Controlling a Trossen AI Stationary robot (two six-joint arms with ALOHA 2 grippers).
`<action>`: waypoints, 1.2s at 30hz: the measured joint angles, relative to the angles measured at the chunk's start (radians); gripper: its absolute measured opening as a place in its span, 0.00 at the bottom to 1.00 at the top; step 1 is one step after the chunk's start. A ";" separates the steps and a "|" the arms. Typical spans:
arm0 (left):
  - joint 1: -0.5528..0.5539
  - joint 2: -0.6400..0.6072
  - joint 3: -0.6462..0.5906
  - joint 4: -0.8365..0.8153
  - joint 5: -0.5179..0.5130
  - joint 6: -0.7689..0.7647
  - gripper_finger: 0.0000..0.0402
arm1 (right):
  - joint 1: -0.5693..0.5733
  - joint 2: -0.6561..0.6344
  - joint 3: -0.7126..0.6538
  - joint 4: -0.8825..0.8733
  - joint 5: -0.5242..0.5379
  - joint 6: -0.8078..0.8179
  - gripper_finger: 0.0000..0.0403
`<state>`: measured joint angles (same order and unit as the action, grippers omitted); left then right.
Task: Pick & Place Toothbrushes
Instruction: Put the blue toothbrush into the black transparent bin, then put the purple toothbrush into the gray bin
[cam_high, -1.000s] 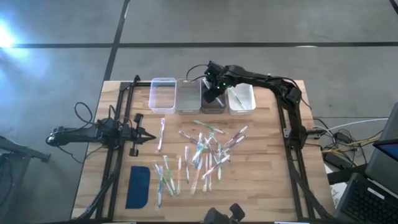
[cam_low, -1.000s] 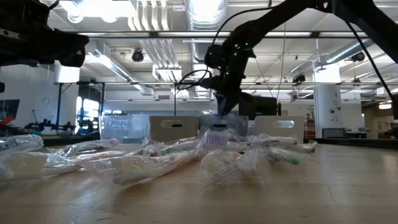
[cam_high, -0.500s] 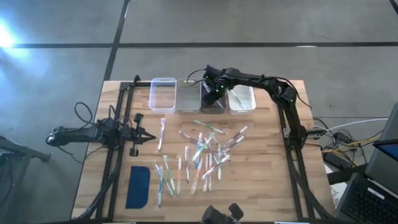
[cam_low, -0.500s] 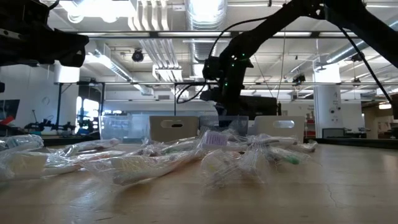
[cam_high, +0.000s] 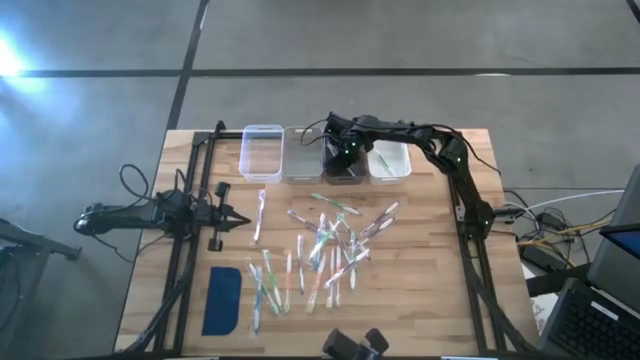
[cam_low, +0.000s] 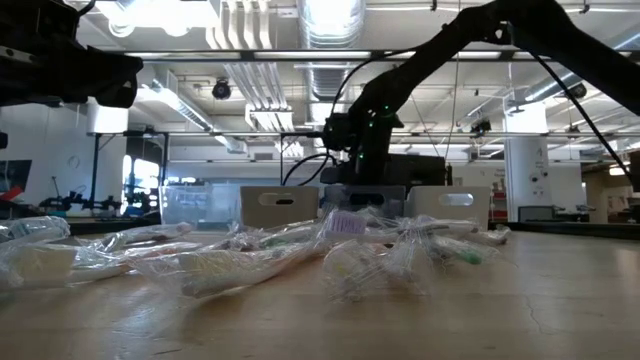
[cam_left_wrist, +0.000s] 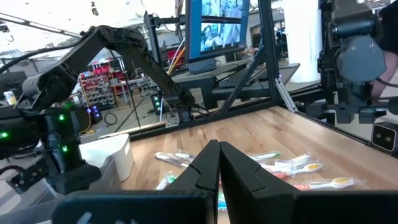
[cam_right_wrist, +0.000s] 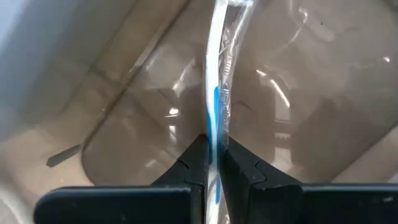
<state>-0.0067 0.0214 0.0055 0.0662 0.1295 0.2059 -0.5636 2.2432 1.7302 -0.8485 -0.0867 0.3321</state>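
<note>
- Four bins (cam_high: 262, 152) stand in a row along the worktop's (cam_high: 420, 280) far edge.
- The toothbrushes (cam_high: 325, 245) lie scattered mid-worktop, before the bins.
- A pad (cam_high: 222, 300) lies near the front left corner.
- The right gripper (cam_high: 343, 160) sits over the third bin (cam_high: 341, 176) from the left.
- The left gripper (cam_high: 243, 220) is left of the toothbrushes.

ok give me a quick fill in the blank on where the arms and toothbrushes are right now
1. The right gripper is shut on a wrapped ____.
2. It hangs over the ____ bin from the left in the row of four bins.
3. The loose toothbrushes lie on the wooden ____.
4. The left gripper, at the table's left side, is ____.

Missing words: toothbrush; third; table; shut
</note>
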 joint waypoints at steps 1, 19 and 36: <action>0.000 0.000 0.000 0.000 0.000 0.000 0.04 | 0.000 0.003 0.000 0.000 -0.003 0.000 0.06; 0.000 0.000 0.000 0.000 0.000 0.000 0.04 | 0.001 0.006 0.001 0.005 -0.005 0.004 0.24; -0.001 0.000 0.000 0.000 0.000 0.000 0.04 | 0.001 -0.106 -0.002 0.023 0.024 0.005 0.39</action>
<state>-0.0078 0.0214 0.0055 0.0662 0.1295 0.2062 -0.5629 2.1375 1.7283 -0.8253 -0.0622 0.3374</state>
